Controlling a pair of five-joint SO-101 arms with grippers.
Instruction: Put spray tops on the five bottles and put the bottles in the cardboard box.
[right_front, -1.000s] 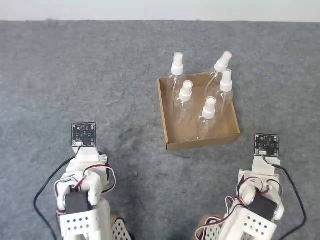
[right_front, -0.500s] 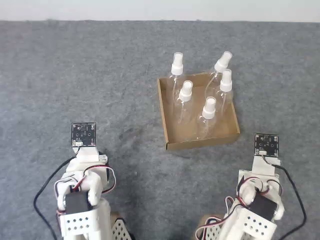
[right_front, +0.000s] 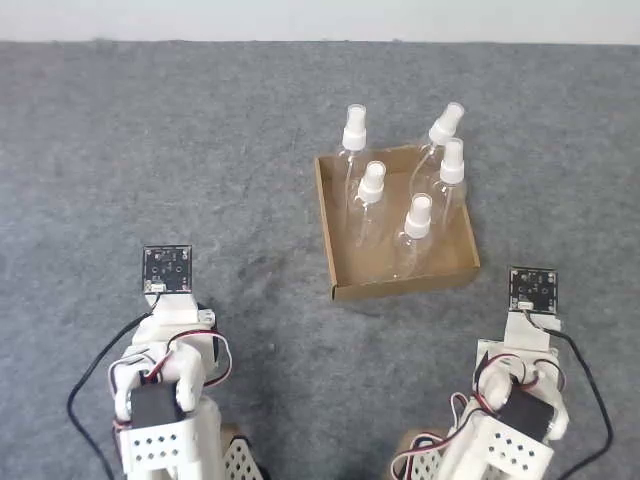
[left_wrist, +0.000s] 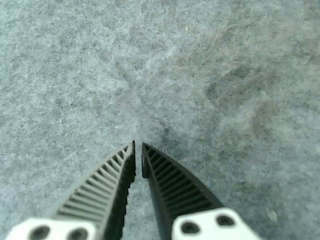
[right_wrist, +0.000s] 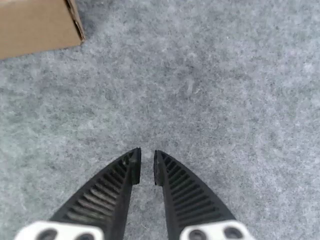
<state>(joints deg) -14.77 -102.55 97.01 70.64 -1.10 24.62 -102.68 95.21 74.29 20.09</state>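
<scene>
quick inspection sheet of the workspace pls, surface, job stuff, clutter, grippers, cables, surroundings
surface: grey felt, bare around the arms
job's things: five bottles stand in the cardboard box, each with a white spray top; the back right one leans
clutter: nothing seen
grippers: left gripper and right gripper are low over the felt, jaws close together, holding nothing
cables: black cable loops beside the left arm, another runs beside the right arm
surroundings: pale strip beyond the far edge
</scene>
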